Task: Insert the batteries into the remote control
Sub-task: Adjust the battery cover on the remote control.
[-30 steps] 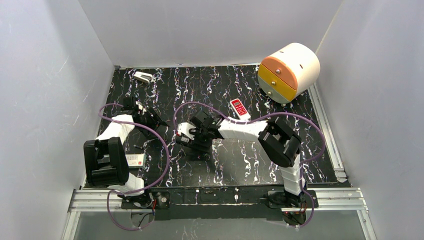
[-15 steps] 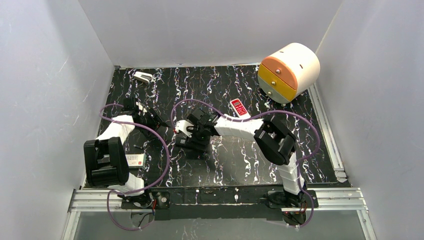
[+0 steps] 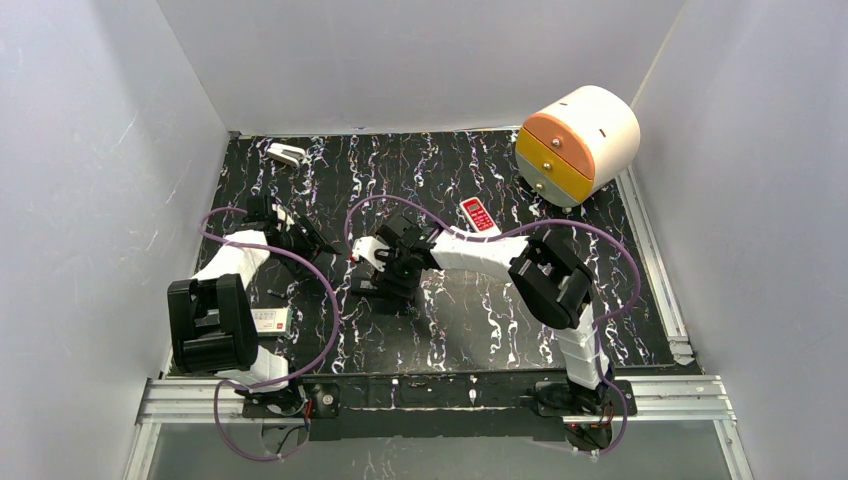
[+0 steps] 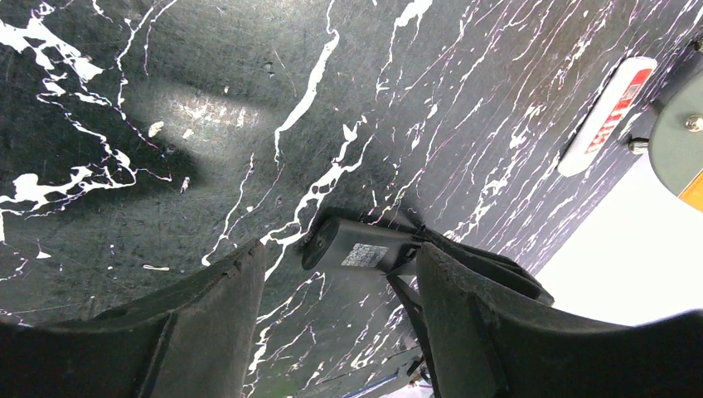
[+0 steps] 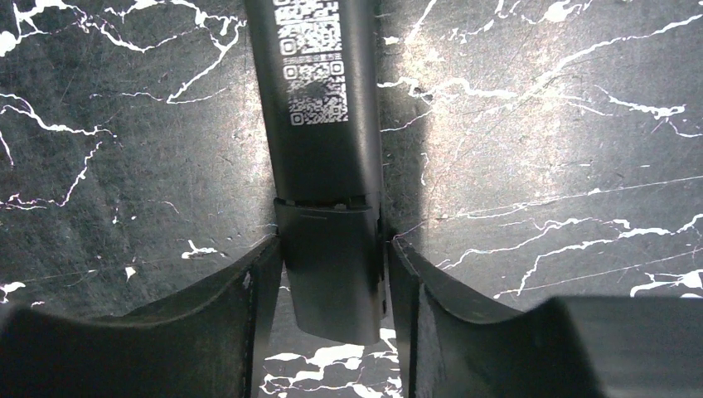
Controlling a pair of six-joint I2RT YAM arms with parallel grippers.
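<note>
Remote lies face down on the surface. Right tool is clamped on its cover end. Left tool stands apart, empty. Cover looks fitted and no batteries are visible, so opening and loading remain.

Left arm holds jaws apart; right arm seemingly clamps its jaws.

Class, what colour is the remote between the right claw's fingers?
The remote is black; right wrist view shows it best.
</note>
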